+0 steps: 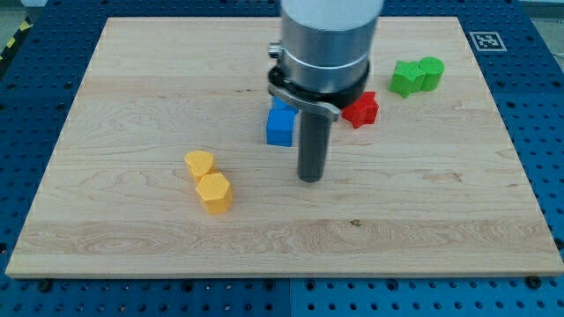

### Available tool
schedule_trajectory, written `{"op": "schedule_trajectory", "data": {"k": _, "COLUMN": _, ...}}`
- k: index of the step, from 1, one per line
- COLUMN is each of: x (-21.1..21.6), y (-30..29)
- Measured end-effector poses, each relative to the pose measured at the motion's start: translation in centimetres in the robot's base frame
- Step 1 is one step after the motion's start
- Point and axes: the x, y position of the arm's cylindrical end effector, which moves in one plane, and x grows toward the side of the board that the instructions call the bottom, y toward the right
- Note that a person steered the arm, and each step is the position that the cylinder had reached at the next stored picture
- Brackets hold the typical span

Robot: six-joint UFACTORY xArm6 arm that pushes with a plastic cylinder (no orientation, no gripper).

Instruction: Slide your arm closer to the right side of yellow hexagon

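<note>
Yellow hexagon (215,193) lies left of my tip (309,180), apart; tip touches nothing.

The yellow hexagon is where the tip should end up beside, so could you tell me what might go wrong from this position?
1. My tip stands to the view's right of the yellow hexagon; overshooting leftward would push it instead of stopping beside it.
2. The other yellow block appears to touch the hexagon, so a nudge could shift both.
3. The blue block sits close to the rod's left, and a wide sweep might clip it.
</note>
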Motion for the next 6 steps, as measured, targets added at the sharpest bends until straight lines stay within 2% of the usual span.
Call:
{"op": "schedule_trajectory", "data": {"k": 2, "x": -0.6, "y": -2.5}}
{"op": "schedule_trajectory", "data": {"k": 3, "x": 0.2, "y": -6.4}}
{"op": "schedule_trajectory", "data": {"k": 6, "x": -0.6, "y": -6.5}}
